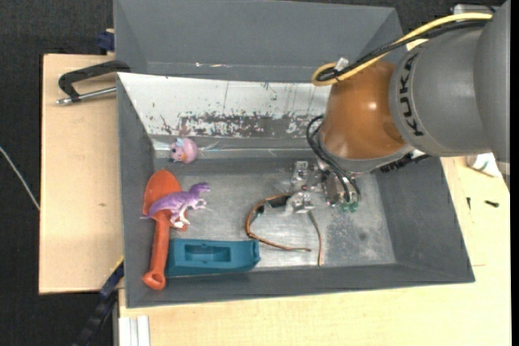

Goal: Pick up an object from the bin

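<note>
Nearest the lens, the grey arm (pixel 454 93) with its orange cover (pixel 361 113) is being carried in from three o'clock, over the bin (pixel 243 36). Its gripper (pixel 310 197) is being held low above the floor, at about two o'clock from the floor's middle. Whether it is released or clenched cannot be told.

Just beside the gripper, at seven o'clock from it, a thin brown wire-like loop (pixel 284 246) is being shown lying flat. Whether the two are touching cannot be told.

Well apart, toward nine o'clock, a purple toy dinosaur (pixel 183 202) is being propped against the blade of an orange shovel (pixel 159 243). A teal block (pixel 212 255) is being shown at seven o'clock, touching the shovel's handle, and a small pink ball (pixel 185 150) at ten o'clock, by the back wall.
</note>
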Robot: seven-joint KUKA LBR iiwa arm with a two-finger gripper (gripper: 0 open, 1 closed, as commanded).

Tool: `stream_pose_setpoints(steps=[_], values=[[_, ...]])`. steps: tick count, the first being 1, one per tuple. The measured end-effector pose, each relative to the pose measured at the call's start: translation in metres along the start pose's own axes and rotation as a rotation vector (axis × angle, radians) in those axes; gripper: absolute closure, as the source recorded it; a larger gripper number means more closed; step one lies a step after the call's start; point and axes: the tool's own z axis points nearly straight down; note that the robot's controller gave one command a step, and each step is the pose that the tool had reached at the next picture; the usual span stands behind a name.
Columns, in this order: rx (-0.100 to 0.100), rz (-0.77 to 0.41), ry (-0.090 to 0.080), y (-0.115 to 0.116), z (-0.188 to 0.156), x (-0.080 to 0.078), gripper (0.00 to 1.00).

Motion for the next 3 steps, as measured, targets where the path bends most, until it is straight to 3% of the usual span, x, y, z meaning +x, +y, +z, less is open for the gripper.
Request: stream_pose_setpoints(steps=[1, 2, 3], values=[[0.001, 0.022, -0.01, 0.004, -0.043, -0.001, 1.0], [0.001, 0.013, 0.002, 0.004, -0.085, 0.006, 1.0], [0.001, 0.013, -0.004, -0.006, -0.141, -0.013, 1.0]])
